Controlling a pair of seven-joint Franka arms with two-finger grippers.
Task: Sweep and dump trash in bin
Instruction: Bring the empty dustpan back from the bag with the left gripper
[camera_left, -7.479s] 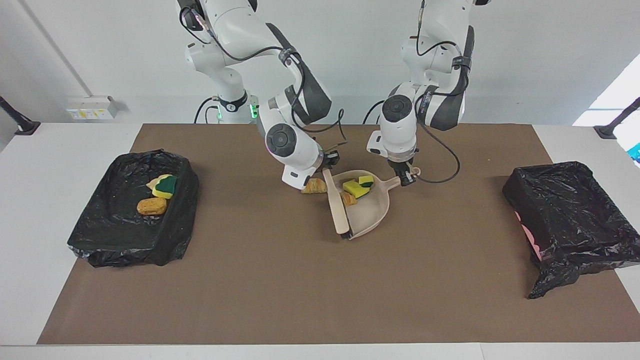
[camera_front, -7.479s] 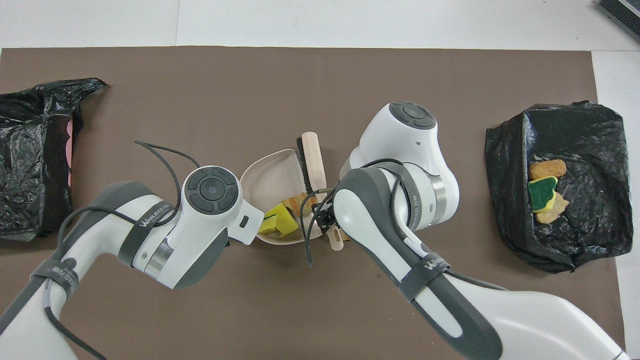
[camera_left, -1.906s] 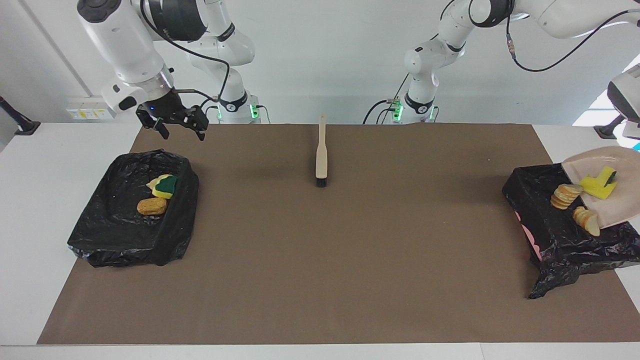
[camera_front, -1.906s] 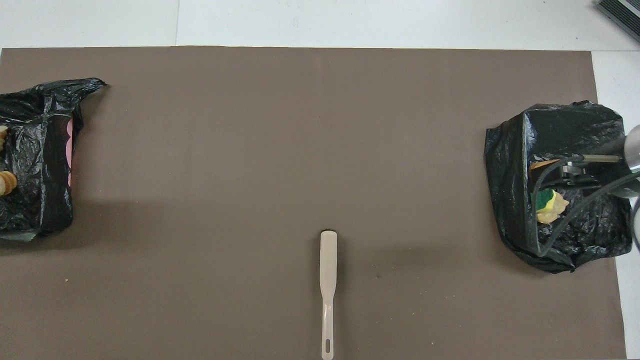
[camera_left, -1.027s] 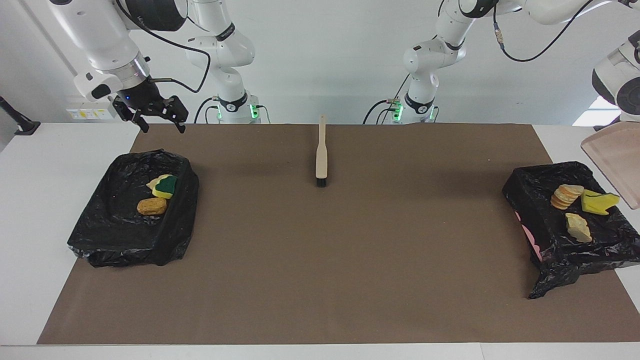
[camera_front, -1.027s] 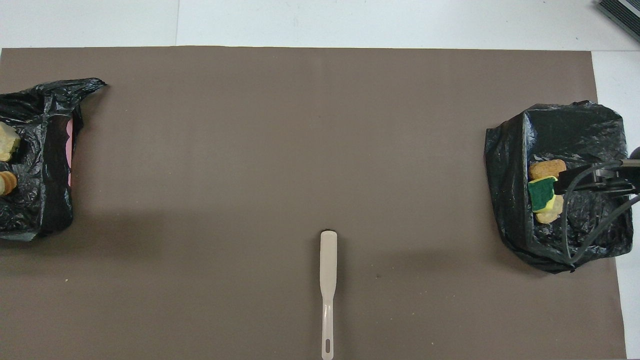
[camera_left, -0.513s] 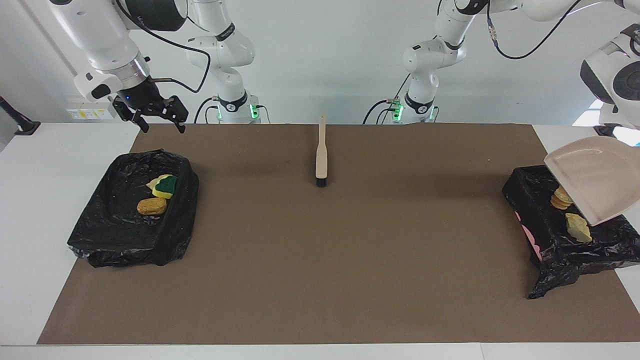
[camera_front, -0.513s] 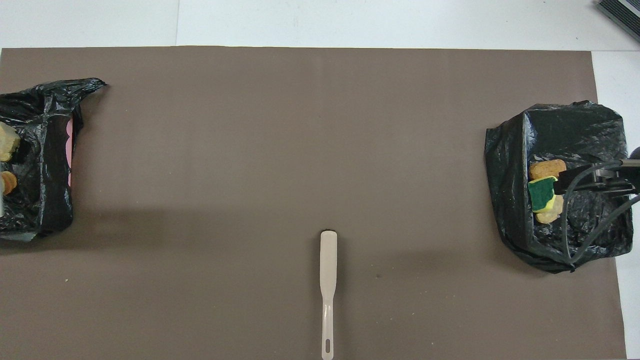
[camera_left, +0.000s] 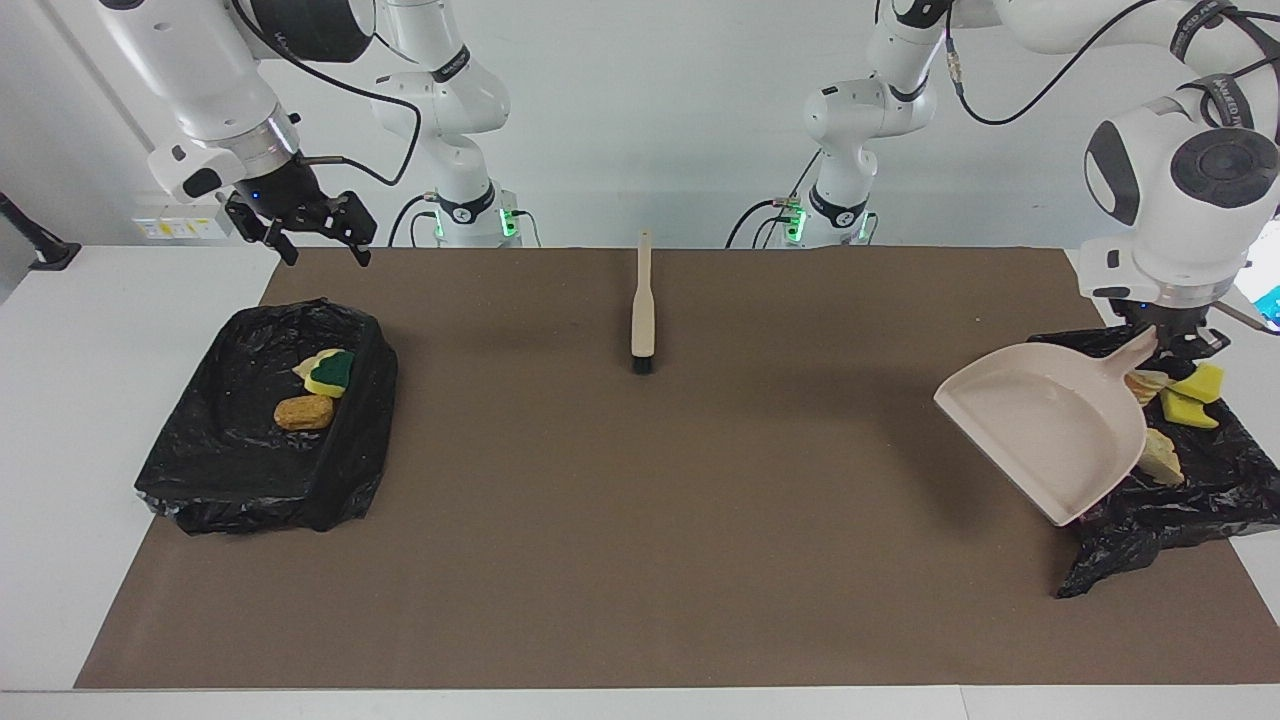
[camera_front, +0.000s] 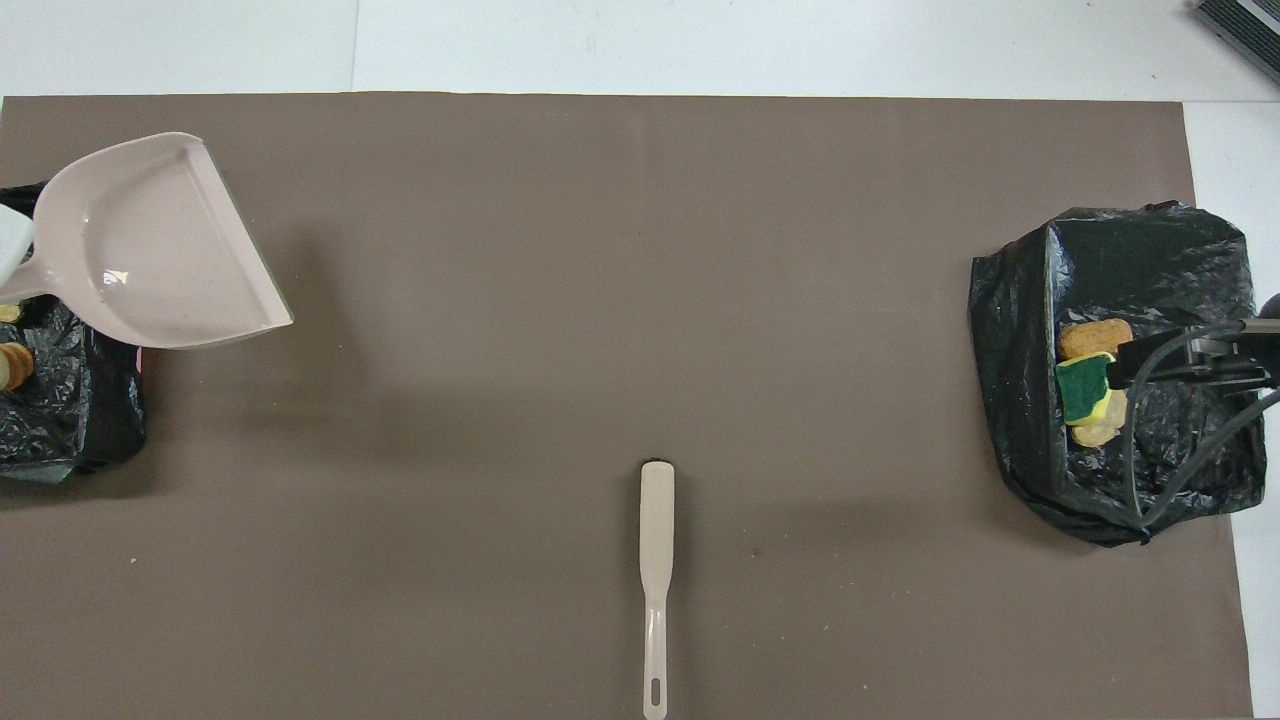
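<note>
The trash (camera_left: 1180, 405) is lying in the black-lined bin (camera_left: 1190, 500) at my left arm's end of the tabletop (camera_left: 640, 520): yellow sponge chunks and a tan cracker-like piece are showing just past the dustpan's handle, and a pale lump is sitting at the pan's edge, farther from me than the sponges. More trash is resting in the second black-lined bin (camera_left: 230, 470) at my right arm's end: a green-backed yellow sponge (camera_left: 330, 372) on a pale scrap, with a golden-brown bread-like lump (camera_left: 303, 411) just beside it.

My left hand (camera_left: 1165, 338) is clamped on the handle of the beige dustpan (camera_left: 1050, 430), holding it up in the air. The pan is tilting, its open mouth pointing toward the middle of the mat, its handle end over the bin and its scoop hanging over the bin's inner edge and the brown mat (camera_front: 640, 300). The scoop is showing nothing inside.

My right hand (camera_left: 310, 235) is waiting in the air, its fingers spread apart and pointing downward, over the second bin, gripping nothing.

The beige brush (camera_left: 641, 305) is lying flat on the mat between the two bins, close to my bases, with its black bristles at the end farther from me and its handle pointing toward me.
</note>
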